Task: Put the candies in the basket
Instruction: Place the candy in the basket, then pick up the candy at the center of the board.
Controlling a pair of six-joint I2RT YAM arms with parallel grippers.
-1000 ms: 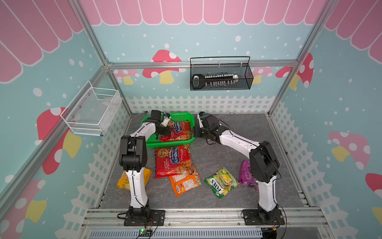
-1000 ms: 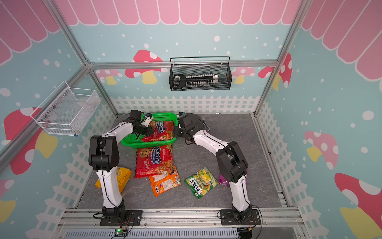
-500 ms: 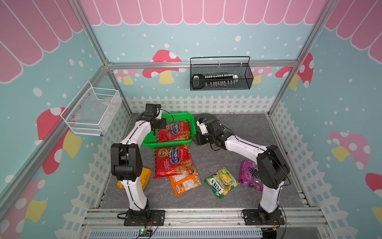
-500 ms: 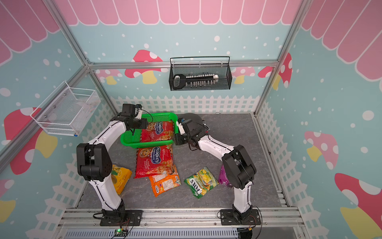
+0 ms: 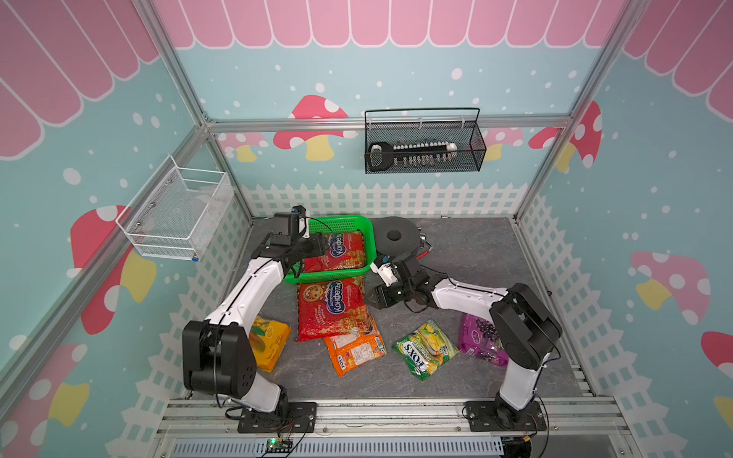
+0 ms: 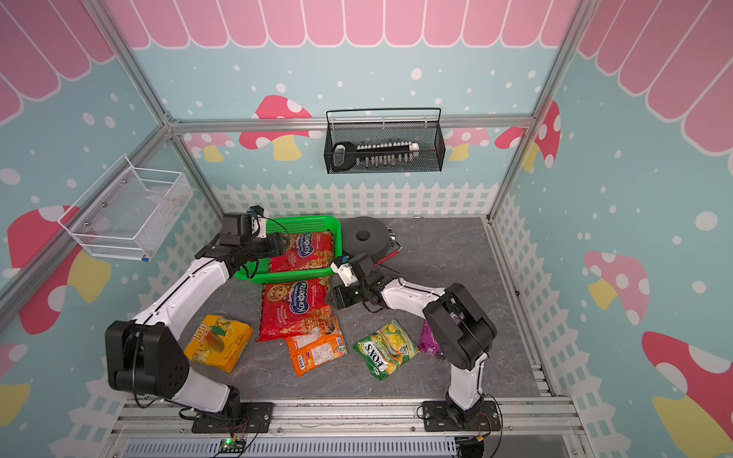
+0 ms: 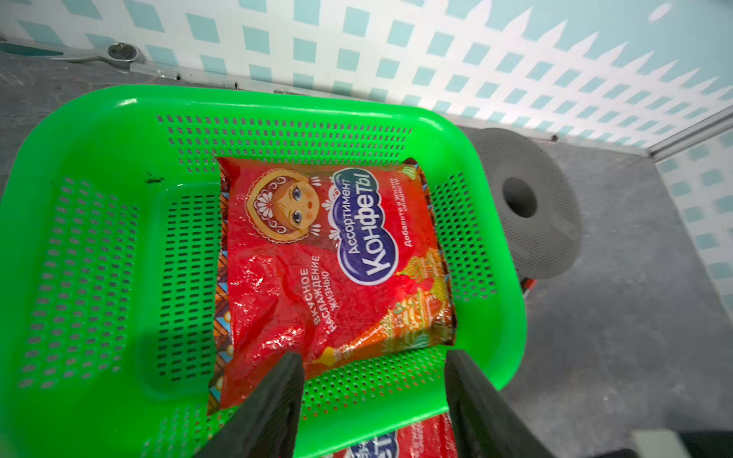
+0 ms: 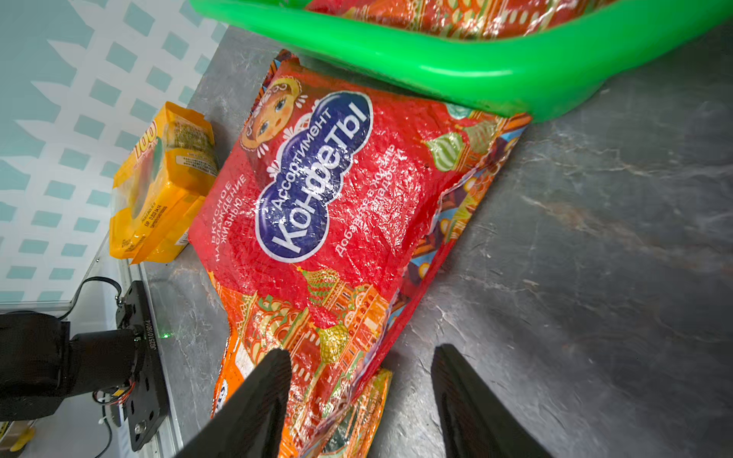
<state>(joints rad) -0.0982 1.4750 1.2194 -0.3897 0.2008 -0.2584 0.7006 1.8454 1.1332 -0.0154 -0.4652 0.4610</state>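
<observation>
Yours next: large red shiny plastic candy bag (image 5: 331, 307), flat on the surface (image 5: 476, 253) against the bright green perforated basket (image 5: 329, 274), long axis basketward, beside your right jaws, apart, empty; left jaws likewise.

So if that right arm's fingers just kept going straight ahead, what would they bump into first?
Probably the large red candy bag lying on the table before the green basket: the open fingers aim at its near edge. Depth is unclear; the orange bag tucked beneath might come first.
</observation>
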